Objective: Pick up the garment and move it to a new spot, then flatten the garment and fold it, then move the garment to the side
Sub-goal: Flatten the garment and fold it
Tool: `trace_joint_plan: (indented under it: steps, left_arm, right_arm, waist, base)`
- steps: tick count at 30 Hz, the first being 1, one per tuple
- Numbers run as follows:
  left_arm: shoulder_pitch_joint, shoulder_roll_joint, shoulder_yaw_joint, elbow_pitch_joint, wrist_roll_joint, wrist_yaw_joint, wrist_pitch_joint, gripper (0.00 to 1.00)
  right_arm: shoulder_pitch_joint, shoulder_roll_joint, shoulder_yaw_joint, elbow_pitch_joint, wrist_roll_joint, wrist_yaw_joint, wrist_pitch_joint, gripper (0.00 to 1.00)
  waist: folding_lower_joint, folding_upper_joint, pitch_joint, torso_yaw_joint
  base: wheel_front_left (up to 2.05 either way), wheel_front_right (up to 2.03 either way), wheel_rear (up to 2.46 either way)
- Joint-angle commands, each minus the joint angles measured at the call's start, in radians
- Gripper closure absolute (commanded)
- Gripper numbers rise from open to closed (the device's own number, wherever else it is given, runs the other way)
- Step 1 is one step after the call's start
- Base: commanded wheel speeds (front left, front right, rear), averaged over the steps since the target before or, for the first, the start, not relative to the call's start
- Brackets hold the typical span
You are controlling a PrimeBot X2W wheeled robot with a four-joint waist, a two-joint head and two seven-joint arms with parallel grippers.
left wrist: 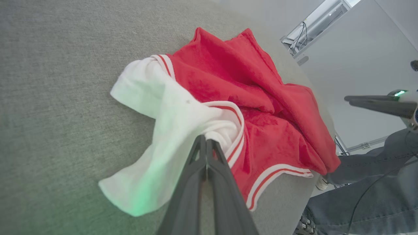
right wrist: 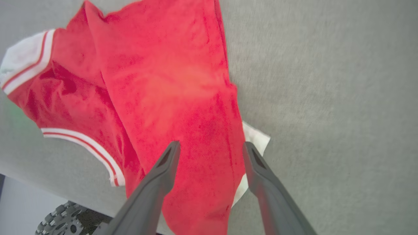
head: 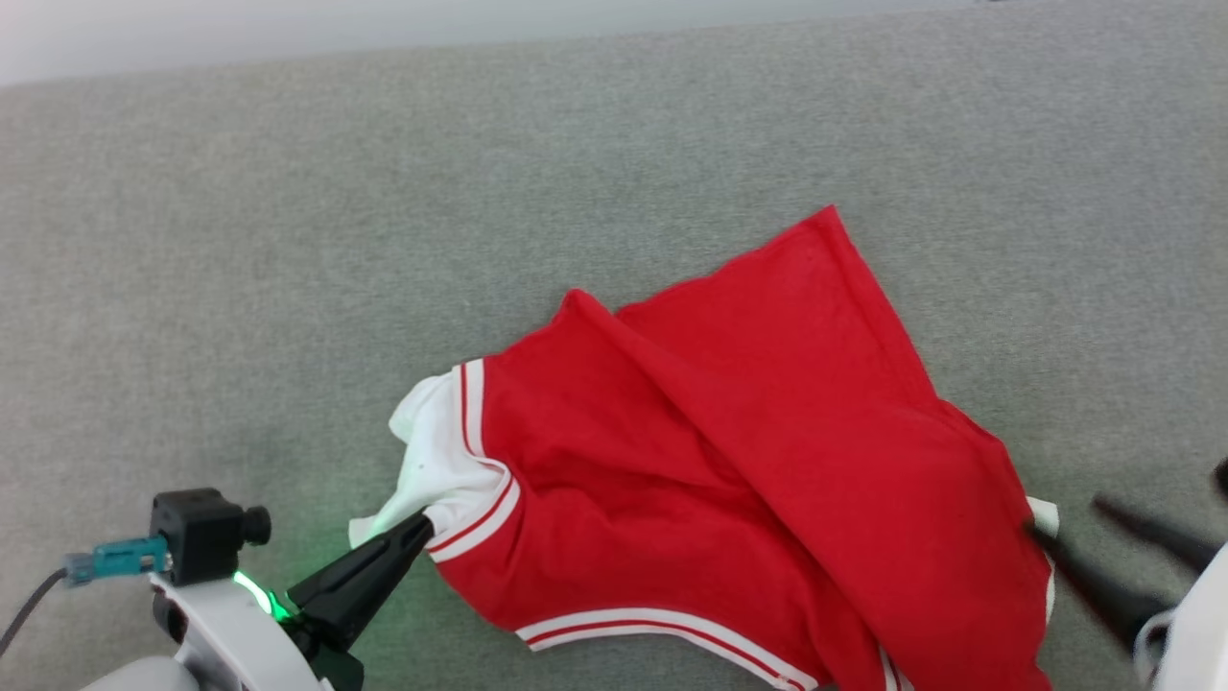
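The garment, a red shirt with white sleeves and red-white trim, lies crumpled on the grey cloth-covered table. My left gripper is shut on the white sleeve at the garment's left end. In the left wrist view its fingers pinch that white sleeve. My right gripper is at the garment's right edge with its jaws apart. In the right wrist view it stands open over the red cloth, with a white sleeve corner under its right finger. The chest print is hidden.
The table's near edge runs close in front of the garment, with a wheel below it. A person's legs in jeans stand beside the table. Bare grey surface lies to the far side and left.
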Motion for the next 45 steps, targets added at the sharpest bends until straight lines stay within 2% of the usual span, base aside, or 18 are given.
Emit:
trace_joint_plan:
  steps: [1,4,6,13,19,27,28,29,30,36,40,45]
  left_arm:
    - [-0.011,-0.007,-0.003,-0.005,0.009,0.001,0.001,1.0]
    - [-0.027,-0.017,-0.005,-0.005,0.016,0.001,0.001,1.0]
    - [-0.035,-0.024,-0.008,-0.006,0.02,0.001,0.001,1.0]
    - [-0.091,-0.057,-0.032,-0.002,0.026,0.001,0.001,1.0]
    - [-0.146,-0.092,-0.053,0.008,0.028,0.001,0.001,1.0]
    - [-0.183,-0.122,-0.069,0.023,0.024,0.001,0.001,1.0]
    - [-0.184,-0.122,-0.065,0.026,0.021,0.001,0.001,1.0]
    - [-0.182,-0.124,-0.057,0.029,0.016,0.001,0.001,1.0]
    - [-0.177,-0.125,-0.051,0.033,0.01,0.001,0.001,1.0]
    - [-0.175,-0.133,0.016,0.056,-0.029,0.001,0.001,1.0]
    - [-0.259,-0.143,0.061,0.072,-0.08,0.001,0.001,1.0]
    - [-0.456,-0.159,0.1,0.131,-0.158,0.001,0.042,1.0]
  right_arm:
    - [-0.057,-0.012,-0.025,-0.018,0.011,-0.001,0.03,0.0]
    - [-0.205,-0.025,-0.037,0.001,-0.005,-0.001,0.062,0.0]
    - [-0.315,-0.035,-0.014,0.059,-0.043,-0.001,0.039,0.0]
    - [-0.613,-0.041,0.146,0.425,-0.159,-0.001,-0.107,0.0]
    - [-0.737,-0.063,0.277,0.707,-0.197,-0.001,-0.173,0.0]
    - [-0.772,-0.085,0.393,0.897,-0.17,-0.001,-0.244,0.0]
    - [-0.771,-0.088,0.406,0.916,-0.162,-0.001,-0.248,0.51]
    - [-0.77,-0.09,0.416,0.931,-0.152,-0.001,-0.252,0.92]
    - [-0.77,-0.089,0.419,0.943,-0.145,-0.001,-0.261,1.0]
    - [-0.826,-0.107,0.349,0.976,-0.132,-0.001,-0.377,1.0]
    - [-0.886,-0.09,0.244,1.0,-0.164,-0.001,-0.48,1.0]
    - [-0.986,-0.058,0.06,1.032,-0.267,-0.001,-0.602,1.0]
  waist:
    - [0.0,-0.0001,0.005,0.018]
    - [0.0,-0.0001,0.014,0.037]
    - [0.0,-0.0001,0.024,0.052]
    - [0.0,-0.0001,0.068,0.121]
    - [0.0,-0.0001,0.109,0.178]
    - [0.0,-0.0001,0.13,0.211]
    - [0.0,-0.0001,0.129,0.21]
    - [0.0,-0.0001,0.127,0.209]
    - [0.0,-0.0001,0.124,0.206]
    - [0.0,-0.0001,0.095,0.173]
    - [0.0,-0.0001,0.073,0.149]
    - [0.0,-0.0001,0.069,0.115]
  base:
    - [0.0,0.0,0.0]
    - [0.0,0.0,0.0]
    - [0.0,0.0,0.0]
    - [0.0,0.0,0.0]
    - [0.0,0.0,0.0]
    - [0.0,0.0,0.0]
    - [0.0,0.0,0.0]
    - [0.0,0.0,0.0]
    - [0.0,0.0,0.0]
    - [0.0,0.0,0.0]
    - [0.0,0.0,0.0]
    - [0.0,0.0,0.0]
